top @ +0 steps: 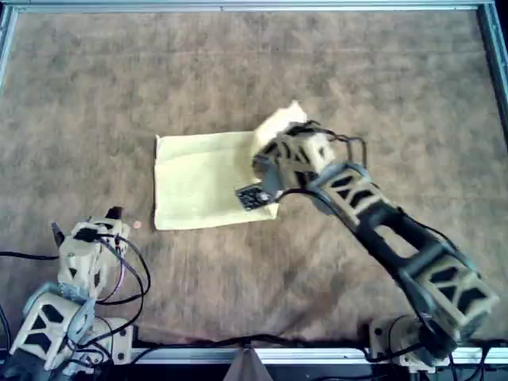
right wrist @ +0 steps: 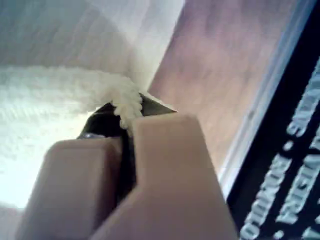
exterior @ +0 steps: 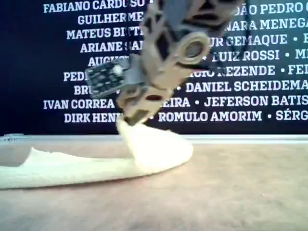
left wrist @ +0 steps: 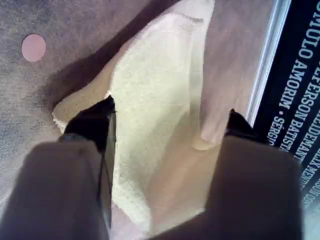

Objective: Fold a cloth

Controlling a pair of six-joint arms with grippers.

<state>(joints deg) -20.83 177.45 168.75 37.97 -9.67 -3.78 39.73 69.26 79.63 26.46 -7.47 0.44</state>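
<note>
The pale yellow cloth (top: 198,182) lies on the brown table near the middle of the overhead view. My second gripper (top: 274,151) is shut on its right edge and holds that part lifted and curled over (exterior: 154,149). The second wrist view shows the jaws (right wrist: 127,112) pinching the fuzzy cloth edge (right wrist: 50,100). My first gripper (top: 86,224) is open and empty at the overhead view's lower left, apart from the cloth. In the first wrist view its fingers (left wrist: 170,115) frame the cloth (left wrist: 155,100).
A small pink dot (top: 136,225) marks the table near my first gripper; it also shows in the first wrist view (left wrist: 33,47). A metal frame (top: 238,6) borders the table. A black banner with white names (exterior: 240,101) stands behind the table.
</note>
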